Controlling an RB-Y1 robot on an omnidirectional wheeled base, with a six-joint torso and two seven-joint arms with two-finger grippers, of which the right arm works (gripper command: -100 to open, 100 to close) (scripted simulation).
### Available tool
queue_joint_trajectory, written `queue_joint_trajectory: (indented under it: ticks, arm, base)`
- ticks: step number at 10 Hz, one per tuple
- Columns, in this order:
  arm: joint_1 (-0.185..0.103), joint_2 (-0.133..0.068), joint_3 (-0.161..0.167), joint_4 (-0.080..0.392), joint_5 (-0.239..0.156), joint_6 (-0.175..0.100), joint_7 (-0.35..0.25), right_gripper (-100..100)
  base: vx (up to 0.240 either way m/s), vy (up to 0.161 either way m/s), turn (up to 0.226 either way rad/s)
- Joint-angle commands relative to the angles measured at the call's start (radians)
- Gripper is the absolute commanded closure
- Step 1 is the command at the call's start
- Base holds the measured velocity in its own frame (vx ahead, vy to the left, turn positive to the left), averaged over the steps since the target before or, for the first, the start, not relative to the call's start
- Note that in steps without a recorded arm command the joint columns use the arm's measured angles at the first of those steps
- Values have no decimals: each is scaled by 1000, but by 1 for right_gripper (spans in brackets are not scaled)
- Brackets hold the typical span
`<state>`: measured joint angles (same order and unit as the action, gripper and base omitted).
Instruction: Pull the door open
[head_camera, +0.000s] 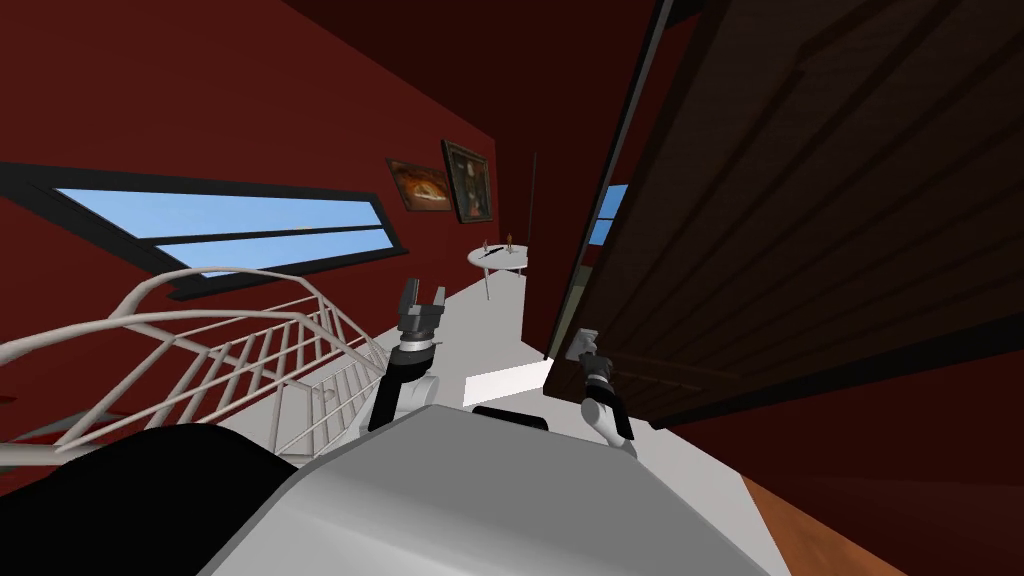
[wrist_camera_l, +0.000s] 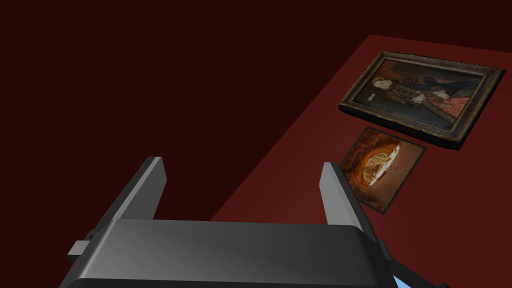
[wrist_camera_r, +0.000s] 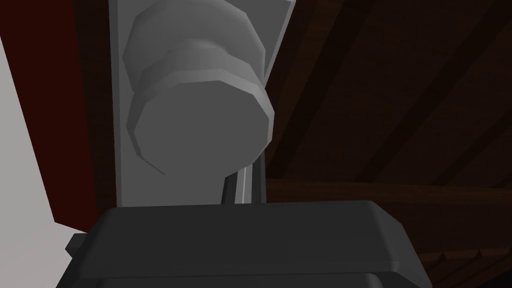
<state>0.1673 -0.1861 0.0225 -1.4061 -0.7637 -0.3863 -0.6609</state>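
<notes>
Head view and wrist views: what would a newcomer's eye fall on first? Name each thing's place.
The big dark wooden door looms on the right against deep red walls. A grey knob sits right in front of the right gripper. The left gripper hangs open, away from the door, beside a white railing.
</notes>
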Motion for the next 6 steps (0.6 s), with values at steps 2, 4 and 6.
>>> queue_joint_trajectory:
  ticks: [2, 4, 6]
  arm:
    - [-16, -6, 34, -6, -27, -9, -58, -100]
    - [-13, -10, 37, -11, -47, -8, -84, -100]
    - [-7, -17, 42, -20, -83, -7, -132, -100]
  base:
    - [-63, -20, 39]
    - [-72, -21, 75]
    - [-57, -34, 69]
